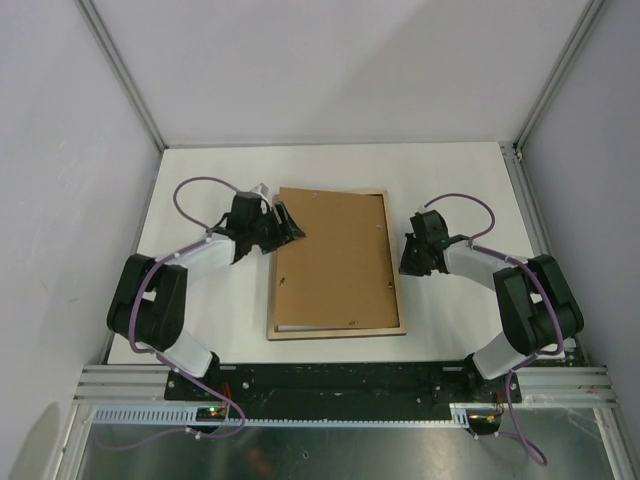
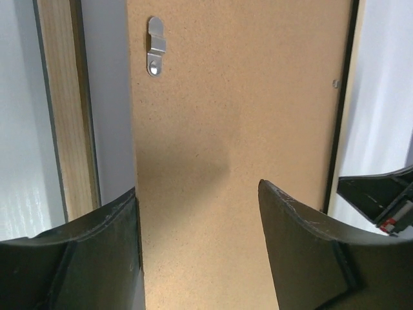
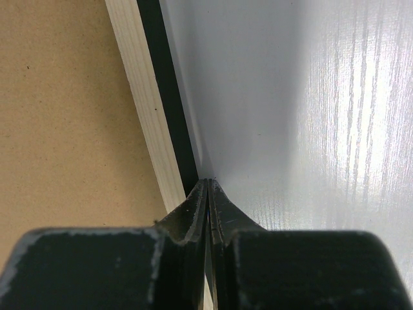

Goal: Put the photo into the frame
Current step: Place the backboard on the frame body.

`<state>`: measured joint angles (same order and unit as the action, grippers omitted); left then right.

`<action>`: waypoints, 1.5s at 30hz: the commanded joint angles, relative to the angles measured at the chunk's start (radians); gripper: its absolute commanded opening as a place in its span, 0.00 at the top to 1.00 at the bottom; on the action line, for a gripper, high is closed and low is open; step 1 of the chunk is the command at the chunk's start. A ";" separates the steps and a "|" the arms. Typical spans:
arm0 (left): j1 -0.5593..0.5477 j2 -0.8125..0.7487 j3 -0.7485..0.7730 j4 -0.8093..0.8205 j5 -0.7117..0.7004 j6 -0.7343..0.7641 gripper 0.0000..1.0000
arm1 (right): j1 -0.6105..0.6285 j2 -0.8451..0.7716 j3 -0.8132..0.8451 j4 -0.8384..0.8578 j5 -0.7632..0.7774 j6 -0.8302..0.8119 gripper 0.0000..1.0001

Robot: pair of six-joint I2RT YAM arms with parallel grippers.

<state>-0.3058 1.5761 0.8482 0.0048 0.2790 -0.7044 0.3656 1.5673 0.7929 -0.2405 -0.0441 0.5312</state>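
Though face-down, frame (image 1: pixel 338 331) rim under left pincer (image 1: pixel 290 227) (right pincer (image 1: pixel 405 262) alongside)

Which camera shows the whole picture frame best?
The top external view: the frame lies whole, back up. The left wrist shows only one wood edge and backing board; the right wrist another edge and part of the board.

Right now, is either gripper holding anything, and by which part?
Nothing is held, as far as shows. The left gripper is open over the backing board; the right gripper is shut empty, tips by the frame's outer edge.
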 commanded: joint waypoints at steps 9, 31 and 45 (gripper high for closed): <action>-0.123 0.011 0.176 -0.238 -0.256 0.175 0.26 | 0.009 -0.013 -0.001 0.053 -0.036 0.012 0.95; -0.205 0.008 0.265 -0.369 -0.392 0.272 0.13 | 0.009 -0.030 -0.001 0.053 -0.050 0.004 0.95; -0.124 -0.036 0.247 -0.356 -0.214 0.266 0.09 | 0.006 -0.037 -0.002 0.046 -0.047 -0.001 0.94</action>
<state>-0.4549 1.6020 1.0756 -0.3950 -0.0082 -0.4515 0.3656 1.5669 0.7910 -0.2329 -0.0696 0.5308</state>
